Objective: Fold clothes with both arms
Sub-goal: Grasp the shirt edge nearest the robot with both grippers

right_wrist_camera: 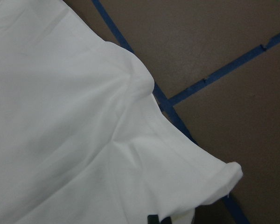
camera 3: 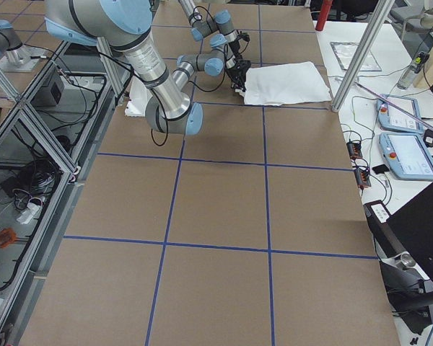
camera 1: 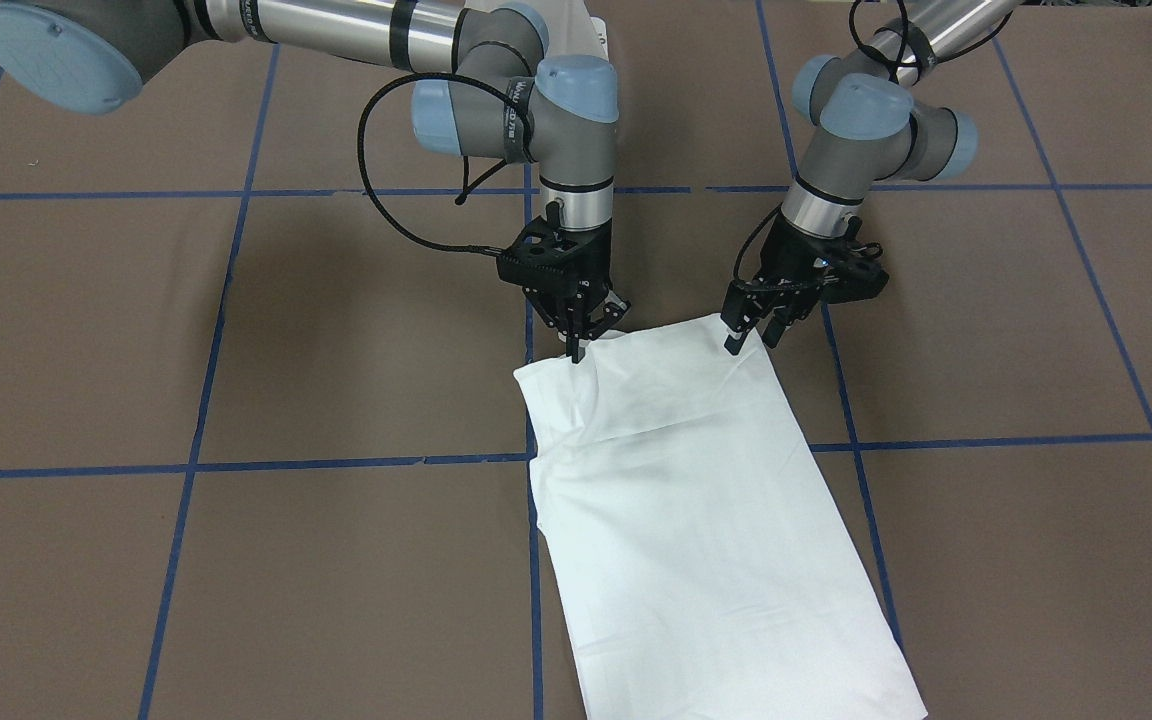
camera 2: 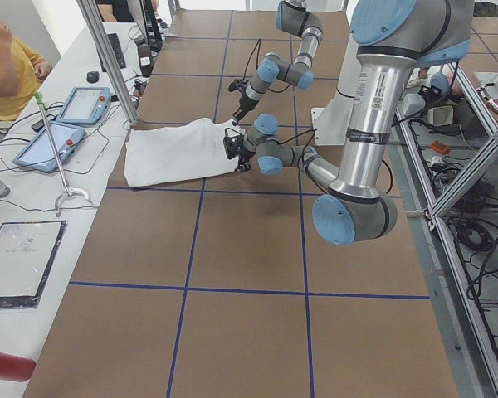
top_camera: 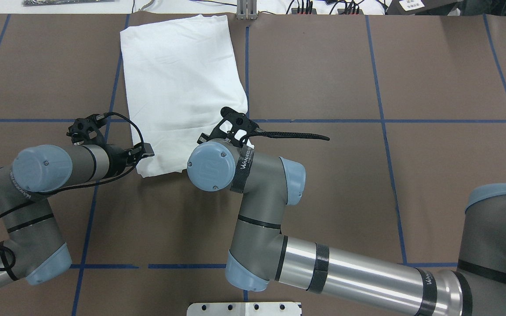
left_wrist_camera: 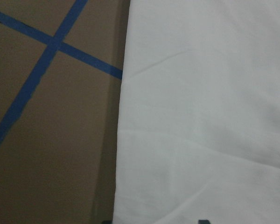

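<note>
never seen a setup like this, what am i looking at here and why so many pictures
This is one moment seen by six cameras. The machine is a robot with two jointed metal arms, each ending in a black two-finger tool. One camera looks down from behind the robot, one faces it, two look along the table from its ends, and one rides on each wrist, hence the cloth close-ups. On the brown, blue-taped table lies one white cloth, spread out mostly flat. The right tool pinches a corner at the robot's end; the left tool sits at the other corner, apparently open.
</note>
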`<state>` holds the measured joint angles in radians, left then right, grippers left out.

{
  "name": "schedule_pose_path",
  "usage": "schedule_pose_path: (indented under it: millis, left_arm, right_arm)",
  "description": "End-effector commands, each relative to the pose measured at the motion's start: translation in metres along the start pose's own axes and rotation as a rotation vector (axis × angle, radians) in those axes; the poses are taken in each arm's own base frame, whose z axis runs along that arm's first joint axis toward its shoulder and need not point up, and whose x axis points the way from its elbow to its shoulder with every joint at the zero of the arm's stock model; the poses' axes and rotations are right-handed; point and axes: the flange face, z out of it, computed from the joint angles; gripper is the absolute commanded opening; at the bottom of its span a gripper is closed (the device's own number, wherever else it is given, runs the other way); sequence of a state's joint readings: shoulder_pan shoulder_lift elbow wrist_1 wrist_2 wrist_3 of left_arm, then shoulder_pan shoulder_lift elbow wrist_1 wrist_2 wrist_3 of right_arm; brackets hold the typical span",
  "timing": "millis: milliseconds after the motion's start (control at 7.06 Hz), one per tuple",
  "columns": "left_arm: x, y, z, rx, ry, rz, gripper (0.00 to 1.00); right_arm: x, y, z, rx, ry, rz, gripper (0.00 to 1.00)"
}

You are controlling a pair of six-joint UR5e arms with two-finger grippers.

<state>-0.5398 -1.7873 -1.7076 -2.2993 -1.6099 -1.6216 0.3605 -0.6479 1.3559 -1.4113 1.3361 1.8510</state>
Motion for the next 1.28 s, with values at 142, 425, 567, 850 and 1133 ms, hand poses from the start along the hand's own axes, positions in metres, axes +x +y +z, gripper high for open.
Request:
schedule_pose_path:
  millis: [142,425,567,850,1133]
  left_arm:
    - [0.001,0.014,0.003,-0.021,-0.003,0.012,0.61]
    - [0.005,0.018,0.001,-0.027,0.005,0.013,0.0]
    - [0.007,0.018,-0.002,-0.025,0.012,0.013,0.0]
    - [0.047,0.023,-0.049,-0.04,0.06,0.016,0.0]
    - [0.097,0.047,-0.1,-0.109,0.071,0.018,0.0]
  right_arm:
    - [0.001,0.0,0.0,0.0,0.001,-0.001,0.0]
    - [0.001,0.0,0.0,0.0,0.001,-0.001,0.0]
    - [0.001,0.0,0.001,0.001,0.002,-0.002,0.0]
    - [0.028,-0.011,-0.008,-0.005,-0.016,-0.04,0.0]
    - [0.104,-0.042,-0.06,-0.022,-0.048,-0.061,0.0]
